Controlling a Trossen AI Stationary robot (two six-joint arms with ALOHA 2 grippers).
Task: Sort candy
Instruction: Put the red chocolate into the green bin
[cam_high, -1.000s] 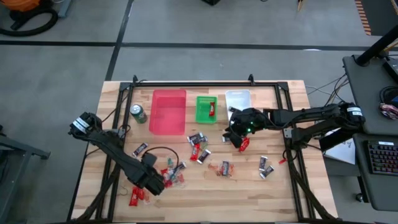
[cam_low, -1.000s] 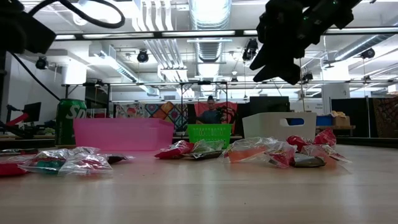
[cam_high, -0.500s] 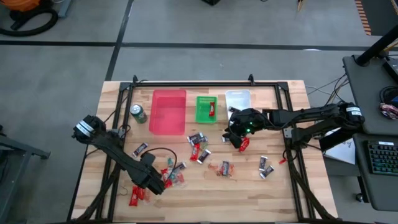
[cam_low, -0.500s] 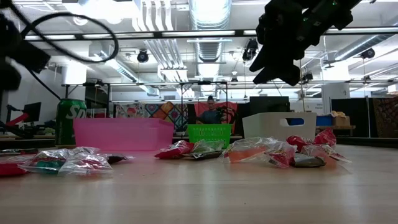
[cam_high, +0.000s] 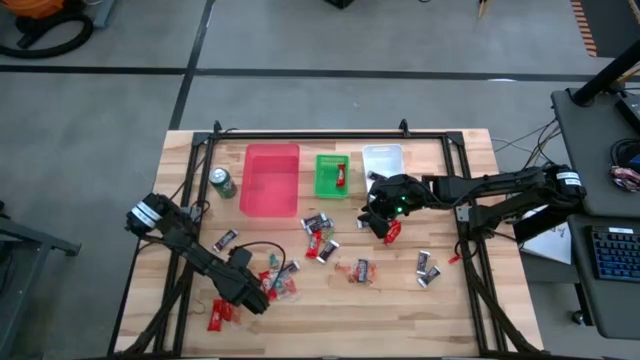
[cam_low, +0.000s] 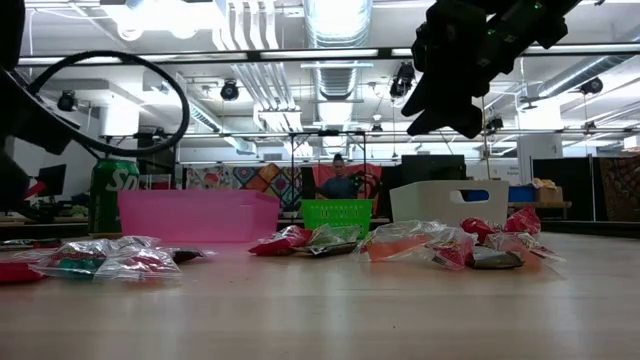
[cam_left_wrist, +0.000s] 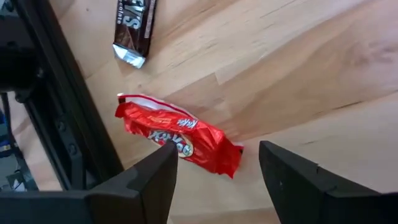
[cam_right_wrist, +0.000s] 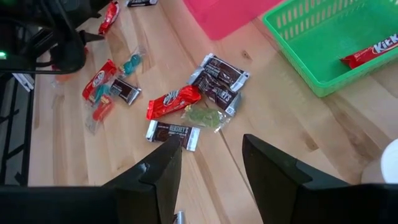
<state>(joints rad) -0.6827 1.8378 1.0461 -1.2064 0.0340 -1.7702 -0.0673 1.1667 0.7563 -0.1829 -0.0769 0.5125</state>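
Note:
Wrapped candies lie scattered on the wooden table: a central cluster (cam_high: 318, 238), a pair (cam_high: 427, 268) toward the right, and several (cam_high: 278, 282) by my left gripper. My left gripper (cam_high: 247, 294) is open and hovers over a red-wrapped candy (cam_left_wrist: 179, 140) that lies flat. One finger stands at that candy's edge, the other beyond its end. A dark bar (cam_left_wrist: 133, 26) lies farther off. My right gripper (cam_high: 384, 216) is open, empty and raised well above the table (cam_low: 447, 95). It is beside a red candy (cam_high: 392, 233), and its wrist view shows the central cluster (cam_right_wrist: 186, 102).
At the far side a pink bin (cam_high: 271, 180), a green basket (cam_high: 326, 176) with one red candy (cam_high: 342, 177) in it, and a white bin (cam_high: 382, 158) stand in a row. A green can (cam_high: 222, 183) stands left of them. A black frame (cam_high: 310, 133) borders the table.
The rear part of my left arm has swung toward the table's near right. Its cable loop has sunk lower in the low view. Its gripper end has stayed over the same candies. My right arm and the candies have kept still.

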